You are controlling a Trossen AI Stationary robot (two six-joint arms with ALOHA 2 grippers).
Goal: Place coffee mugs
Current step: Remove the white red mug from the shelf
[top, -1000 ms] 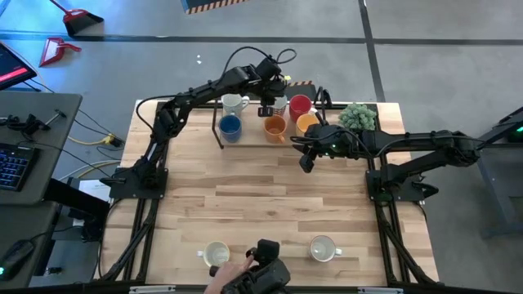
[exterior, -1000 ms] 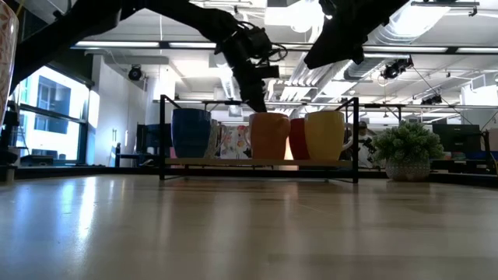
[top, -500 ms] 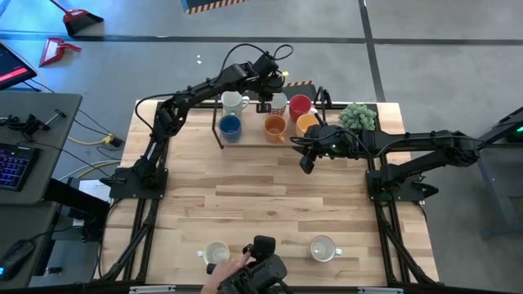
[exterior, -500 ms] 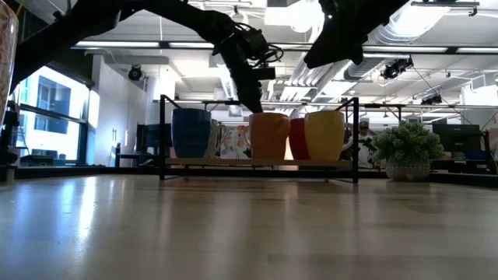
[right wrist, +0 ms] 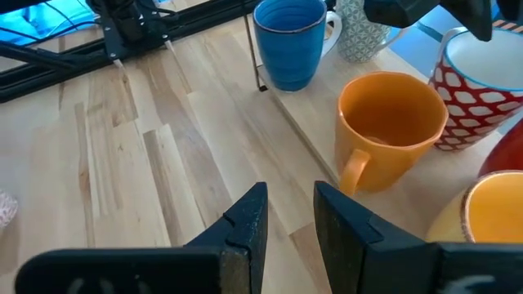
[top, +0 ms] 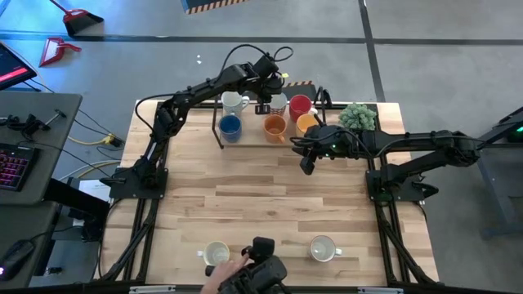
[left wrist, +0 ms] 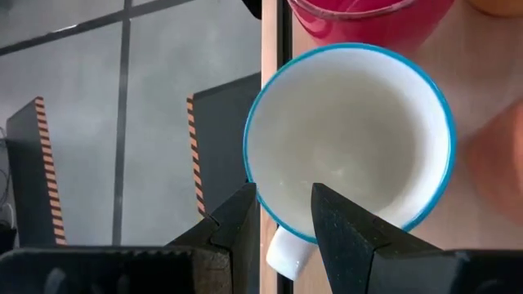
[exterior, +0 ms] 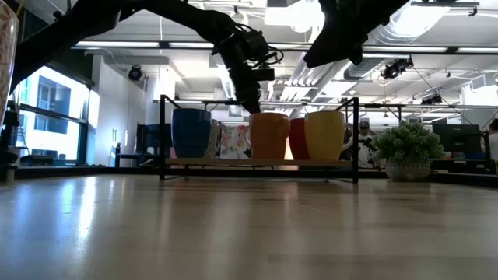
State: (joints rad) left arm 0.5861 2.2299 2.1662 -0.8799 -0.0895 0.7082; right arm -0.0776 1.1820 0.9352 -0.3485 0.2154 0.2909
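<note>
The left gripper (left wrist: 282, 214) hangs just above the white mug (left wrist: 350, 139) with the blue rim, at the back of the rack (top: 245, 140). Its fingers (left wrist: 237, 224) are above the mug's rim near the handle, neither one inside, so it grips nothing.

This mug seems already set down, between another white mug (top: 233, 103) and the red mug (top: 300, 105). I judge the step in hand to be the release. To do it well, the gripper should rise straight up until both fingertips are well above the rim, and only then move away sideways, or a finger may drag the mug.

The right gripper (right wrist: 290, 220) waits over the table just in front of the rack, near the orange mug (right wrist: 391, 129). Its fingers are a little apart and hold nothing.

The blue mug (top: 230, 126) and the yellow mug (top: 307, 124) also stand on the rack. Two more white mugs (top: 216, 253) wait at the table's edge farthest from the rack.

The left gripper partly hides the blue-rimmed mug in the high view. I cannot tell whether its base rests flat on the rack.
</note>
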